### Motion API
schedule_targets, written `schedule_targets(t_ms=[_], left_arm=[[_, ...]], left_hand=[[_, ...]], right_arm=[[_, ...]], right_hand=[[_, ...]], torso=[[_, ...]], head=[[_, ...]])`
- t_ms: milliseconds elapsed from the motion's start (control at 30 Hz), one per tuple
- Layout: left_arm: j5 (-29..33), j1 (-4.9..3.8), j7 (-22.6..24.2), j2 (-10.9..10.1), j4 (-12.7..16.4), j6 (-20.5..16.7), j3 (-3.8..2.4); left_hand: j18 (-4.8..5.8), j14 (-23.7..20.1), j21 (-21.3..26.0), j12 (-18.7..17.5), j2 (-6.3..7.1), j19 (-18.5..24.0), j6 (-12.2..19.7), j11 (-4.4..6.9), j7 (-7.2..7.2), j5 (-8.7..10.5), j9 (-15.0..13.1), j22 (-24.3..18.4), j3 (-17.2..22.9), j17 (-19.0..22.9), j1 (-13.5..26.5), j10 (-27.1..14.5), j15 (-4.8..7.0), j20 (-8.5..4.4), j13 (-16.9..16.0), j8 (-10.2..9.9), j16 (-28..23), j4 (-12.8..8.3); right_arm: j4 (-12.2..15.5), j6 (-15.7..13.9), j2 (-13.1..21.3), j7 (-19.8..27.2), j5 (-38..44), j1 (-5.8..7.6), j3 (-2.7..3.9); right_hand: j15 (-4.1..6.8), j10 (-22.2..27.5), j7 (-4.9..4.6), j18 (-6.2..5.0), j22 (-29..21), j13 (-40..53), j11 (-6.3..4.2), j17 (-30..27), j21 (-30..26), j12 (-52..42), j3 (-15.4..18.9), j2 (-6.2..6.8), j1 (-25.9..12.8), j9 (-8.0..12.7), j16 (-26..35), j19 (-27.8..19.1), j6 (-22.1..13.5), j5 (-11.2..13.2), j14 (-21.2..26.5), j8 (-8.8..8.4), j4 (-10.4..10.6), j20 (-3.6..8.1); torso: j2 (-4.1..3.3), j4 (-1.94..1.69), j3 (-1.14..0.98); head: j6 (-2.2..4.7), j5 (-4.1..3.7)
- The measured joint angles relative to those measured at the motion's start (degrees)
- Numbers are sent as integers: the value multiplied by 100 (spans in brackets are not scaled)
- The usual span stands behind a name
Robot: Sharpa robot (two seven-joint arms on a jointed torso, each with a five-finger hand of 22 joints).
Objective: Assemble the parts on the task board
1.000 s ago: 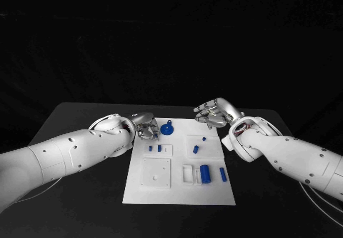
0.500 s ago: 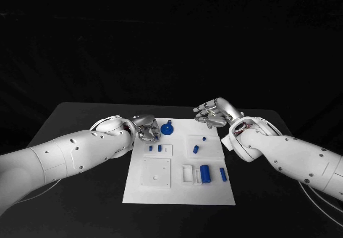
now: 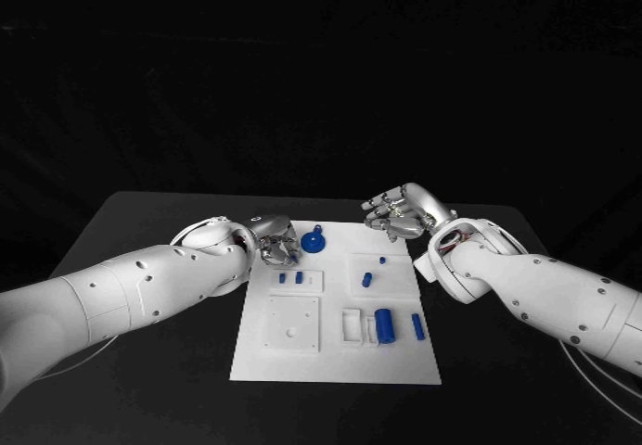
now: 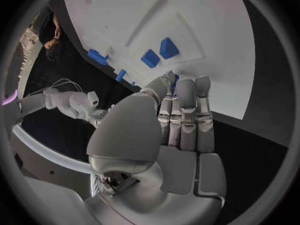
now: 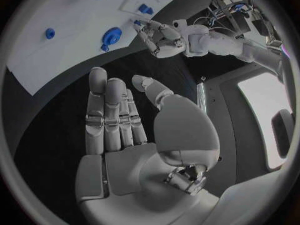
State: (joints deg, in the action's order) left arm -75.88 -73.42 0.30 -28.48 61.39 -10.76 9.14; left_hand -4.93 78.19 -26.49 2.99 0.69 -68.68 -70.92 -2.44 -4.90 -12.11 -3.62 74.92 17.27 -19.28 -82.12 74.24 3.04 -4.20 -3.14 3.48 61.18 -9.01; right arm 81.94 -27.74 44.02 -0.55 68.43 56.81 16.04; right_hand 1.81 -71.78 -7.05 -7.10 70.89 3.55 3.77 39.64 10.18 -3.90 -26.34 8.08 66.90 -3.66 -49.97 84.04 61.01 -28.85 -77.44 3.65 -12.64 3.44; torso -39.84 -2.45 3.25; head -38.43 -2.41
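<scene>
**Both hands at the board's far end, small blue block gripped in the left**

I see the task board mid-table, blue parts on it: a round part with a tab at the far end, two small blocks on the left side, a cylinder and a slim bar on the right. Left hand sits at the board's far-left edge, just beside the round part, fingers curled against the thumb, a small blue block in them. Right hand is off the far-right corner, fingers extended, palm empty.
</scene>
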Motion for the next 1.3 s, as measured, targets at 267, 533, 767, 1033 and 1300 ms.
schedule_targets(t_ms=[267,533,767,1033,1300], left_arm=[[-6,12,-3,31,-33,-23,0],[-16,13,-3,43,-37,-7,-2],[-81,8,-47,72,-56,62,-10],[-123,-25,-125,115,-98,214,6],[-70,-26,-131,104,-128,236,33]], left_hand=[[-18,0,0,0,-5,0,0,-1,0,21,-4,0,-1,0,5,1,0,1,0,0,0,0],[-16,0,0,0,-5,0,0,-1,0,-3,-5,0,-2,-8,5,1,0,1,0,0,0,0],[0,0,-23,0,-5,11,1,-1,0,-2,-5,0,-7,-8,-1,1,-1,12,0,0,-22,-9],[2,-73,-23,23,-29,90,179,-2,-66,176,-5,0,-72,-32,15,1,-29,47,-1,0,-22,10],[4,-125,-46,48,-72,114,281,-32,-68,176,-3,0,-190,-25,-5,-77,-78,70,-47,-1,23,16]], right_arm=[[4,0,2,1,-1,0,0],[5,1,4,1,-2,0,0],[4,2,3,1,-3,0,0],[2,4,3,1,-4,0,0],[-4,9,3,-1,-6,0,0]], right_hand=[[0,0,3,1,-1,0,0,0,0,0,0,0,0,0,0,0,-2,0,0,0,0,0],[0,0,3,0,-1,0,0,0,0,0,0,0,0,0,0,0,-3,0,0,0,0,0],[0,0,4,0,-1,0,0,0,0,0,0,0,0,0,0,0,-3,0,0,0,0,0],[0,0,4,0,-2,0,0,0,0,0,0,0,0,0,0,0,-4,0,0,0,0,0],[0,0,4,0,1,0,0,0,0,0,0,0,0,0,0,0,-4,0,0,0,0,0]], torso=[[-3,3,-4],[-2,1,-4],[2,0,-2],[4,-1,-1],[3,0,-1]], head=[[4,-8],[-3,-13],[-4,-18],[-7,-18],[-1,-17]])
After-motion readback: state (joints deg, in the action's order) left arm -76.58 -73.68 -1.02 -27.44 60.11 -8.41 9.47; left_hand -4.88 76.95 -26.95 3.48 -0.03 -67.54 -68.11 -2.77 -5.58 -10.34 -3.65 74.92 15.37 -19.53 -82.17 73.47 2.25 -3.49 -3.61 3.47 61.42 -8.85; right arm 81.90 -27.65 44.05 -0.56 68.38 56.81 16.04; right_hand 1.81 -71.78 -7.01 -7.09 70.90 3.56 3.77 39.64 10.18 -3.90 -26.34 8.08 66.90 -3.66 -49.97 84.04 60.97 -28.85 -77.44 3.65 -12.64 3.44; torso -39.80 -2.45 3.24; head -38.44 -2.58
